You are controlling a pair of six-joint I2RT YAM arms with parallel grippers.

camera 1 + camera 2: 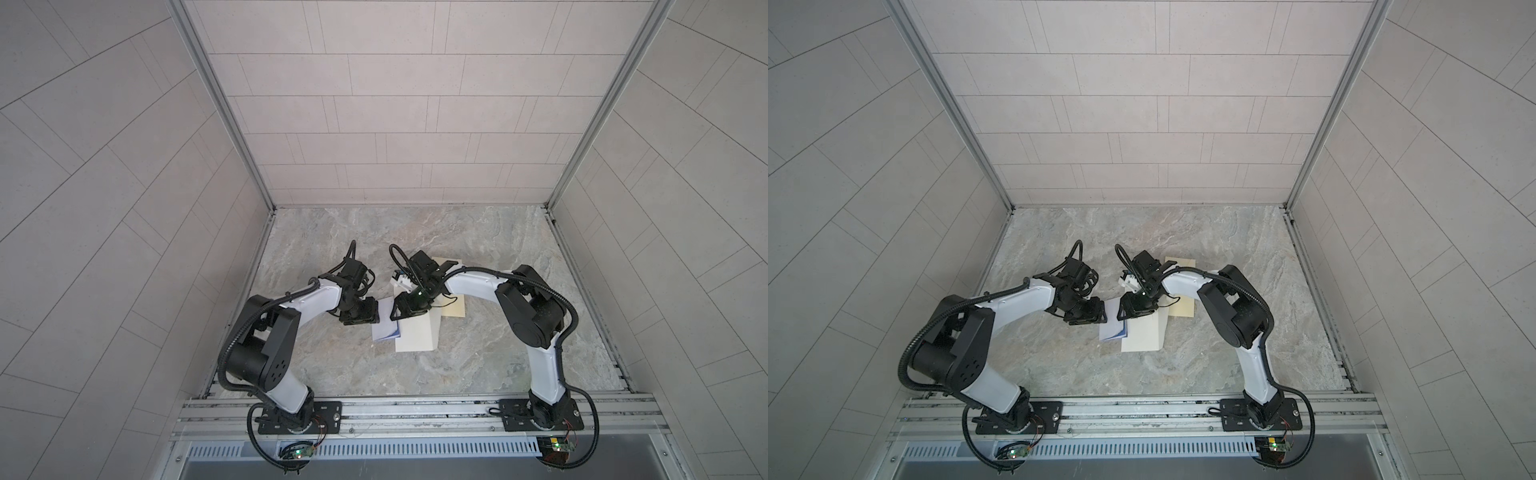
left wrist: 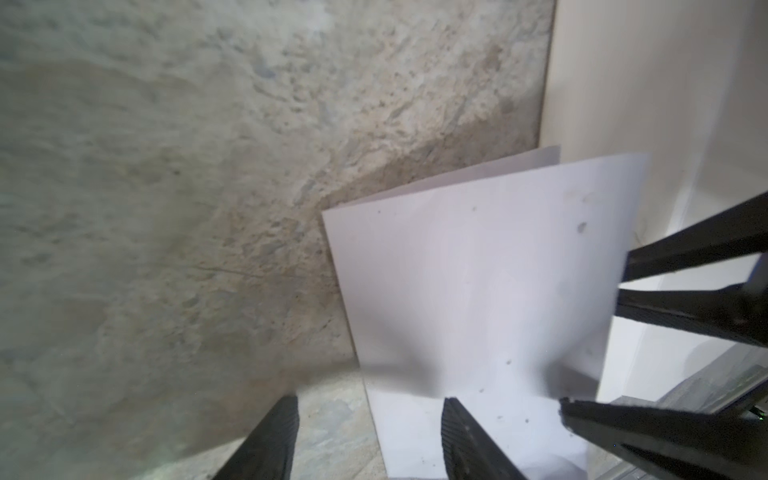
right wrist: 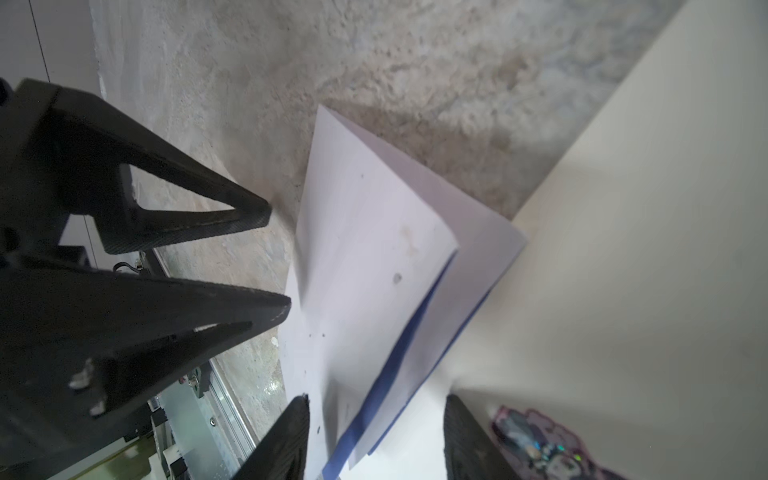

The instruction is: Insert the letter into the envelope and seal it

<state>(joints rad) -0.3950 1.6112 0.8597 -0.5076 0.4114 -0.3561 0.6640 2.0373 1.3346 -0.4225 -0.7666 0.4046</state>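
Marble-patterned table [image 1: 498,365] is seen beneath everything, and on so smooth a face the cream envelope [image 1: 415,338], the larger of the two papers, is judged likely to be shoved toward three o'clock if the letter is driven against its edge while nothing pins it down. No open mouth can be made out on the envelope from these views, so a letter slid forward may simply be ridden over the top rather than taken inside. The folded white letter [image 1: 384,328] is found at nine o'clock of the envelope in both top views, its edge touching or just overlapping the cream paper; which of the two cannot be told. Its leaves are splayed, with blue showing inside the fold in the right wrist view, and such a fold is judged likely to be caught or creased at the opening, or sprung wider if only one leaf is pinched. The left gripper [image 2: 371,401] is set with its jaws apart at the letter's nine o'clock edge, one jaw over the paper and one over bare table, with nothing clamped. The right gripper [image 3: 377,397] is likewise spread, straddling the line where letter and envelope meet, and nothing is gripped by it. A small sticker [image 3: 536,440] is seen on the envelope beside that gripper.
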